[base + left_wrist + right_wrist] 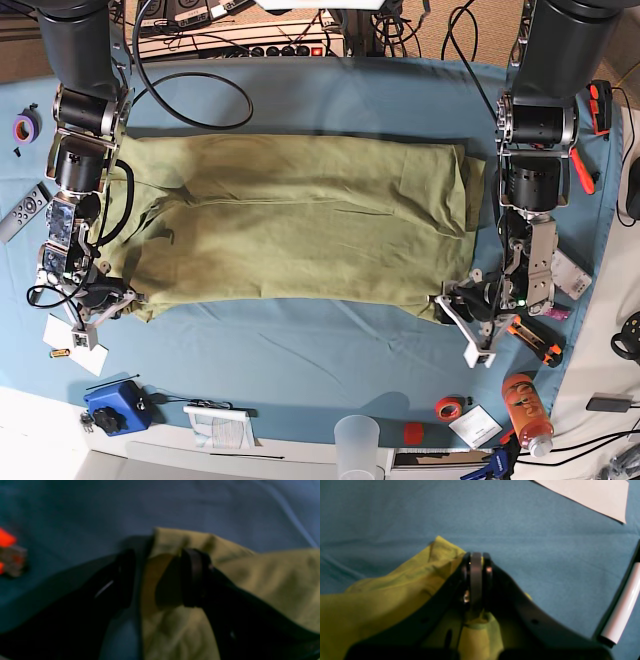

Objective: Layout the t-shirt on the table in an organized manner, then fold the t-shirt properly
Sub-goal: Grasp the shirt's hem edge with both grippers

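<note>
Left end effector point(155, 577) spread, straddling t-shirt point(300, 225) corner; right end effector point(476, 580) pressed together, pinching opposite corner. T-shirt flat on tabletop point(320, 350), spanning between both. Step: layout ending. Next: left must close before folding.

1. No legible text, brand, number or sign found in any view.
2. Orange bottle point(526, 411): label present, too small to read.
3. Small white card point(475, 427) on the table point(300, 350): markings unreadable.
4. Wrist views too blurred.
</note>
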Robot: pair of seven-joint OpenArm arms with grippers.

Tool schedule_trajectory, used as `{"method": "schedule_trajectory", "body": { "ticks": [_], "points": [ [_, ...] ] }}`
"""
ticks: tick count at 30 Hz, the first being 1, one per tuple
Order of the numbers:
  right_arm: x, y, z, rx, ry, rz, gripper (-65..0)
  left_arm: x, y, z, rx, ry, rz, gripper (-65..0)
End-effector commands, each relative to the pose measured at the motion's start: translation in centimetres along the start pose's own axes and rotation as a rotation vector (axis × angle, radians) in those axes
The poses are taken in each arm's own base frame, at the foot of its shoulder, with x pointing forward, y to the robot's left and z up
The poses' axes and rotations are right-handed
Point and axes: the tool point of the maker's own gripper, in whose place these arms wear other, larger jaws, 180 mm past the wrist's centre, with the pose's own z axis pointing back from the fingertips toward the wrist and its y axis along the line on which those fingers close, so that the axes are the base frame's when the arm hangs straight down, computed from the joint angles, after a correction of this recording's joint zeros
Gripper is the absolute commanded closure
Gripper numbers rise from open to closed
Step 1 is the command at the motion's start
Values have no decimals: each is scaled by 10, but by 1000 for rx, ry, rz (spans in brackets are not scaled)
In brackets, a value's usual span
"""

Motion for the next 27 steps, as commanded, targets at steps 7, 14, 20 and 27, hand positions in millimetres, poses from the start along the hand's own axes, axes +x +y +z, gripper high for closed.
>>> {"method": "schedule_trajectory", "body": {
  "ticks": [7, 14, 20, 27],
  "points": [
    [30, -9, 7, -16, -73, 4, 0, 29, -19, 0, -22, -65, 20, -156],
    [47, -14, 11, -25, -166, 6, 0, 28, 13, 5, 120, -63, 44, 0],
    [65, -18, 16, -27, -233, -4, 0, 37, 21, 13, 132, -87, 36, 0],
    [63, -18, 16, -20, -221, -17, 0, 48, 6, 23, 81, -85, 21, 0]
  ]
}}
